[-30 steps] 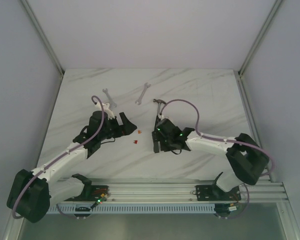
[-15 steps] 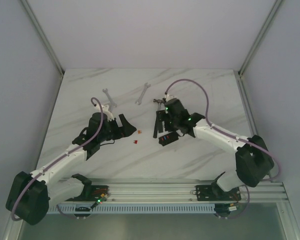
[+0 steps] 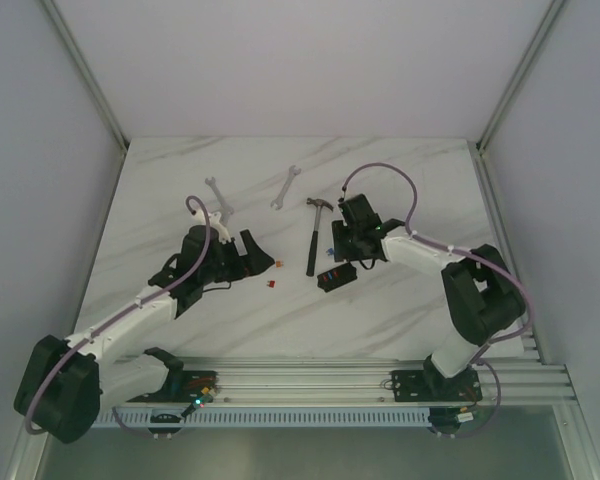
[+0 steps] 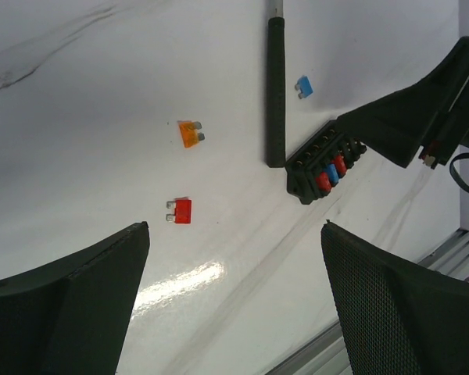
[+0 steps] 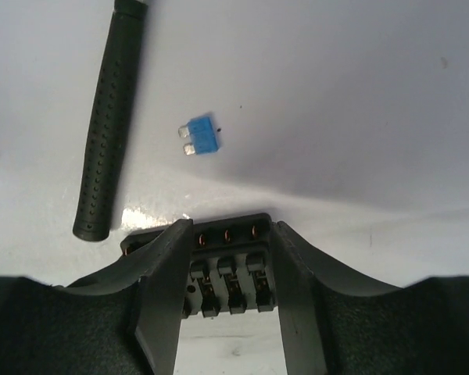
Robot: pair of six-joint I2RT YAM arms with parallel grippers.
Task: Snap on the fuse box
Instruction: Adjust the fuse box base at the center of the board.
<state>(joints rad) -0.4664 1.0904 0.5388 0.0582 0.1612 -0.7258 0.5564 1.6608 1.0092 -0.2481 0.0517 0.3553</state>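
Observation:
The fuse box [image 3: 333, 277] is a small black box with red and blue fuses on its face [image 4: 324, 162], lying on the table by the hammer's handle end. My right gripper [image 3: 342, 258] reaches down to it from behind, jaws partly open. In the right wrist view the left finger [image 5: 164, 281] lies over the box [image 5: 227, 269] and the right finger [image 5: 297, 281] stands at its right end. Whether they press on it does not show. My left gripper [image 4: 234, 312] hangs wide open and empty left of the box [image 3: 255, 255].
A black-handled hammer [image 3: 313, 240] lies just left of the fuse box. Loose fuses lie around: orange [image 4: 190, 133], red [image 4: 180, 211] and blue [image 5: 202, 137]. Two wrenches [image 3: 218, 195] [image 3: 286, 186] lie farther back. The rail [image 3: 310, 385] runs along the near edge.
My right gripper has swung from the box's near left side round to behind it, uncovering the box and hammer, and its jaws have narrowed. The left arm has stayed still.

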